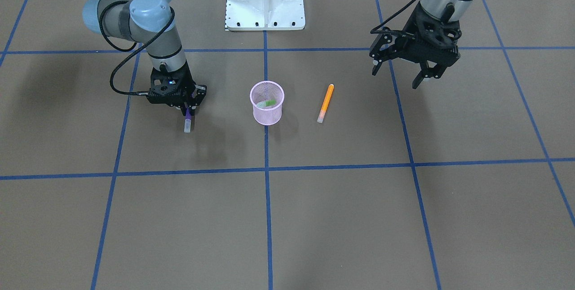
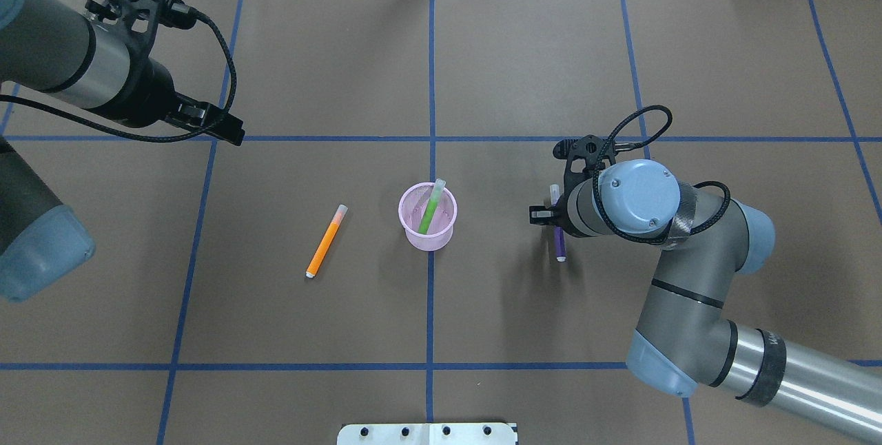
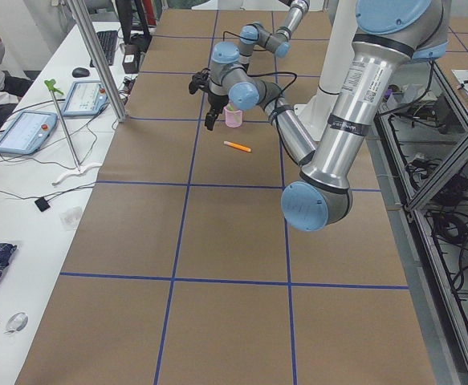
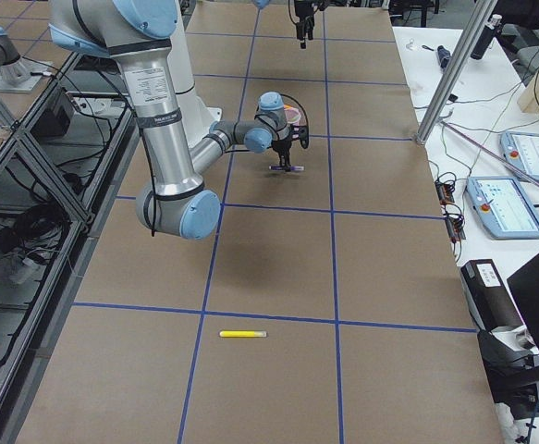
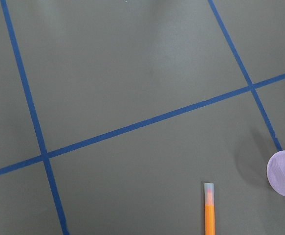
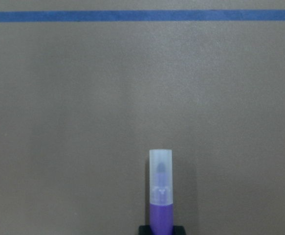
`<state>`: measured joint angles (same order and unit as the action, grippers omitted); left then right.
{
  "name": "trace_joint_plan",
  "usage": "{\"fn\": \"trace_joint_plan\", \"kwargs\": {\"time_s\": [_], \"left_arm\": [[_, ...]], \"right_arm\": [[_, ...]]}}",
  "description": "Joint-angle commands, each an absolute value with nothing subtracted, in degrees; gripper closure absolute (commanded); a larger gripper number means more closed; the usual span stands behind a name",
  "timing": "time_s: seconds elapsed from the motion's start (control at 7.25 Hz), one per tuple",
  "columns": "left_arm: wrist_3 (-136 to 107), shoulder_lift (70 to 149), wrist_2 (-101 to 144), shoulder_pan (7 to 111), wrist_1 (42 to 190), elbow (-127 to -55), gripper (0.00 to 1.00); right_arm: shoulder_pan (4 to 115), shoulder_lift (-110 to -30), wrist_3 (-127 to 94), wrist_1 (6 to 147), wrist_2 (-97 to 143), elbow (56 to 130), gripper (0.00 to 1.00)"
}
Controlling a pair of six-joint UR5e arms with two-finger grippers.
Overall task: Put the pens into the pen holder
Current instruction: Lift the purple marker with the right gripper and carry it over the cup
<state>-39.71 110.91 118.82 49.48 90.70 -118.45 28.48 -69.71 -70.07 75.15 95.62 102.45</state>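
The first pen is already in place: the green pen (image 2: 432,207) leans inside the pink mesh pen holder (image 1: 267,117), which stands near the middle of the front view on the brown table (image 1: 314,218). To the holder's left in that view, the right claw (image 1: 187,111) is clenched on the purple pen (image 1: 187,123). It grips the coloured barrel, so the pale cap end juts toward the bottom of the frame, and in the right wrist view the cap pokes forward from bottom centre. The pen sits roughly level and low over the table, but I cannot tell whether it is clear of the surface. The orange pen (image 1: 325,103) lies flat just right of the holder, with nothing touching it. The left claw (image 1: 426,76) hangs released and empty at the upper right, well apart from the orange pen. The step in hand looks like the pickup of the purple pen. The next move calls for lifting it and carrying it rightward in the front view to above the holder's rim. There it needs tipping upright and letting go without knocking the light cup or the green pen inside. After that, only the orange and yellow pens are left to collect.
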Motion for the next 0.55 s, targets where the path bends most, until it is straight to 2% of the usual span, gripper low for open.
{"fn": "trace_joint_plan", "kwargs": {"time_s": [0.0, 0.41], "left_arm": [[-39.2, 110.7, 118.9, 49.5, 90.7, -118.4, 0.0], [-26.5, 108.5, 119.3, 49.6, 90.7, -117.9, 0.0]], "right_arm": [[28.6, -66.4, -69.7, 74.8, 83.7, 106.2, 1.0], [25.7, -66.2, -65.7, 59.5, 73.0, 108.8, 1.0]]}}
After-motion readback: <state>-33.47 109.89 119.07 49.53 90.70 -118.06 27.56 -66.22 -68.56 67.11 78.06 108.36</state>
